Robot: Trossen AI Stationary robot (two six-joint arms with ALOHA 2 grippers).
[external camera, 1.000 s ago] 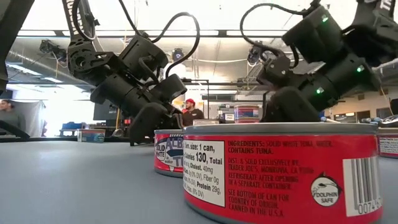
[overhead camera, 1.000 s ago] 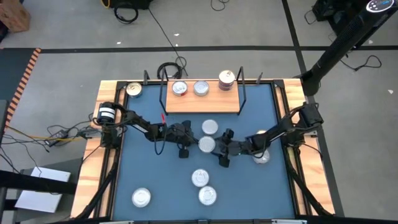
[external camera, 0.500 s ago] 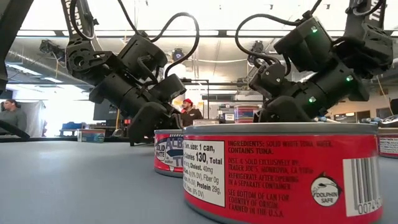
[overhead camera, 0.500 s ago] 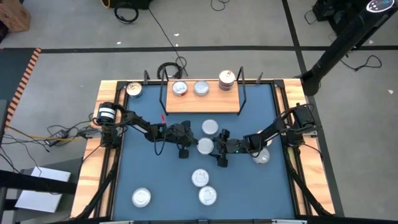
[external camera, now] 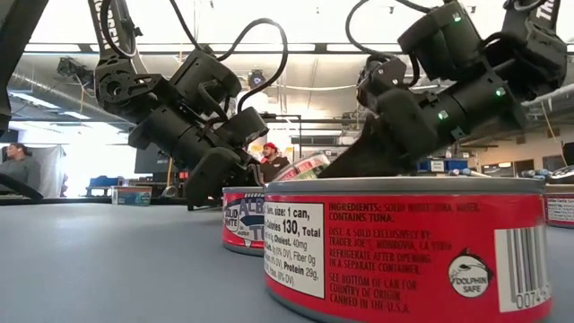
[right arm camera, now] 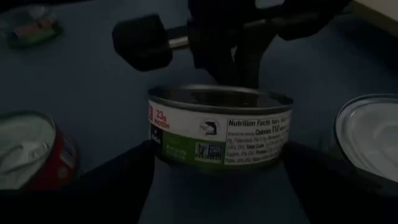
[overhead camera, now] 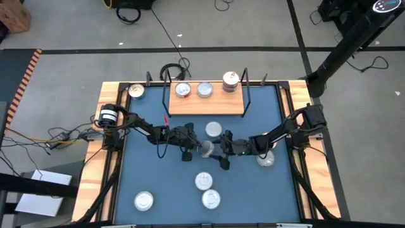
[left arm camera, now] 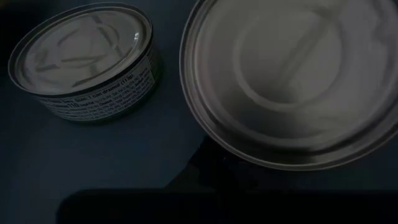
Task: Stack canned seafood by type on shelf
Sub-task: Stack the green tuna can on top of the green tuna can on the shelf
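Note:
A can (right arm camera: pixel 217 134) with a white and green label and a silver lid sits between the two fingers of my right gripper (overhead camera: pixel 214 149) at the table's middle. In the low view this can (external camera: pixel 303 165) is tipped, its right side raised. My left gripper (overhead camera: pixel 193 145) is shut, close against the can's left side, and its wrist view is filled by the tilted lid (left arm camera: pixel 286 81). The shelf (overhead camera: pixel 205 104), a wooden board with black wire ends, stands at the far edge. It carries two single cans (overhead camera: pixel 183 90) (overhead camera: pixel 204 89) and a small stack (overhead camera: pixel 230 81). My right gripper has the can's round side wall (right arm camera: pixel 160 146) between its two fingers (right arm camera: pixel 118 180), one on each side. The fingers come from the table's right, slanting down. The can is tilted, its right side raised and its left lower edge toward the table. My left gripper: its shut fingertips (left arm camera: pixel 211 177) sit under the lid's rim, and I cannot tell whether they touch the can.
Loose cans stand around: one just beyond the grippers (overhead camera: pixel 213 130), one under the right arm (overhead camera: pixel 266 158), two nearer the front (overhead camera: pixel 204 180) (overhead camera: pixel 211 199), one at front left (overhead camera: pixel 144 202), one on the blue table top at far left (overhead camera: pixel 136 91). Red cans (external camera: pixel 404 242) fill the low view.
My right gripper has shifted slightly toward the table's left and tipped its fingers upward. The can between them has slid a little toward my left gripper and tipped, its right side rising off the table.

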